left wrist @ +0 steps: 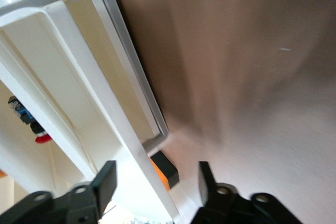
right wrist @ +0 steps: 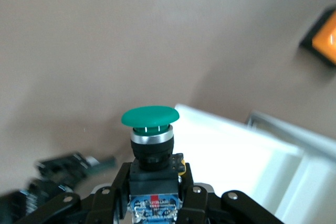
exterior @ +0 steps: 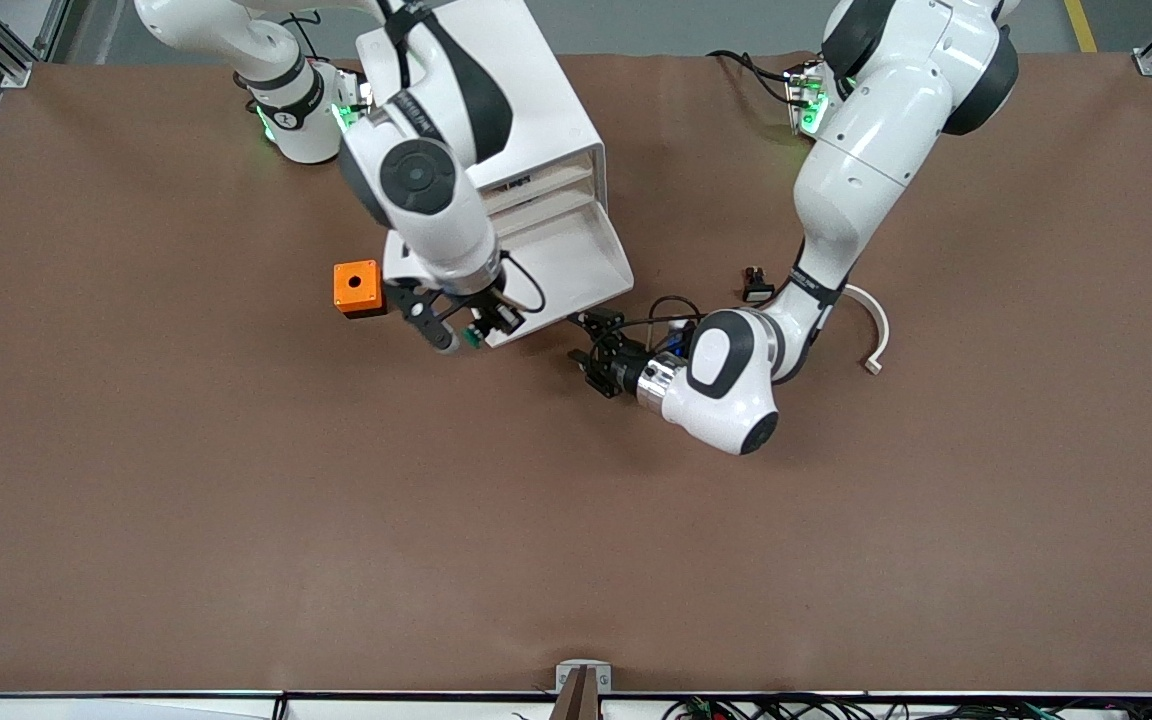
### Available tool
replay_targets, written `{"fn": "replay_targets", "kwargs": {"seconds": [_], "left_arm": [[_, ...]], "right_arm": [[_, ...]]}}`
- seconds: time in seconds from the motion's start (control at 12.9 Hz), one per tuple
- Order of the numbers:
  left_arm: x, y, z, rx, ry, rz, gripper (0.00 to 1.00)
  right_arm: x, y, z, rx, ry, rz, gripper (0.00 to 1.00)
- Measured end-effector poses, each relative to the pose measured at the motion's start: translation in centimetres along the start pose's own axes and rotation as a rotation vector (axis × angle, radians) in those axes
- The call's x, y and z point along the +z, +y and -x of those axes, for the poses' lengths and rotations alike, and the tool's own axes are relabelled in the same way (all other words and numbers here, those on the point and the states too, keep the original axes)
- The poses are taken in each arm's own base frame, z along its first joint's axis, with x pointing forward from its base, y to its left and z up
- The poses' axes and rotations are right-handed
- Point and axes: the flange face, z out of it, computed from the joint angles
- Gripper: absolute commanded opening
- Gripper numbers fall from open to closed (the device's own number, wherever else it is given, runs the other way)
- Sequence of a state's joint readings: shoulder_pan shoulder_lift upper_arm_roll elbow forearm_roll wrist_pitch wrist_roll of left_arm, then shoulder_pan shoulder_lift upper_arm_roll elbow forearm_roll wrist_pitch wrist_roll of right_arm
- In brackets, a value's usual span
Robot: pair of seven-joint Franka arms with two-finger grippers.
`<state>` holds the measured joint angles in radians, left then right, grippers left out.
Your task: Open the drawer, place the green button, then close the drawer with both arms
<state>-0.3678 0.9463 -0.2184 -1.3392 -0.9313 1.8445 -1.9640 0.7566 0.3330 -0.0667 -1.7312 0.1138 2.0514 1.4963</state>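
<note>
The cabinet stands near the right arm's base, its lowest drawer pulled out. My right gripper is shut on the button and holds it by the drawer's front corner that is nearer the orange cube. In the right wrist view the green cap stands above the black body between my fingers, with the white drawer beside it. My left gripper is open, low over the table just off the drawer's front. In the left wrist view the drawer's front wall shows between the open fingers.
An orange cube sits on the table beside the right gripper. A black switch with a black cap and a curved white piece lie by the left arm. Small parts lie in a higher drawer.
</note>
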Motion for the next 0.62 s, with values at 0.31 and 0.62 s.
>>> {"fn": "replay_targets", "kwargs": {"seconds": [0.31, 0.62], "left_arm": [[-7.4, 0.8, -1.4, 0.044, 0.098, 0.059, 1.0], [-12.4, -1.9, -1.9, 0.136, 0.361, 0.139, 1.0]], "right_arm": [[1.6, 0.6, 4.7, 0.114, 0.005, 0.028, 0.0], [4.9, 1.5, 8.8, 0.195, 0.013, 0.014, 0.0]]}}
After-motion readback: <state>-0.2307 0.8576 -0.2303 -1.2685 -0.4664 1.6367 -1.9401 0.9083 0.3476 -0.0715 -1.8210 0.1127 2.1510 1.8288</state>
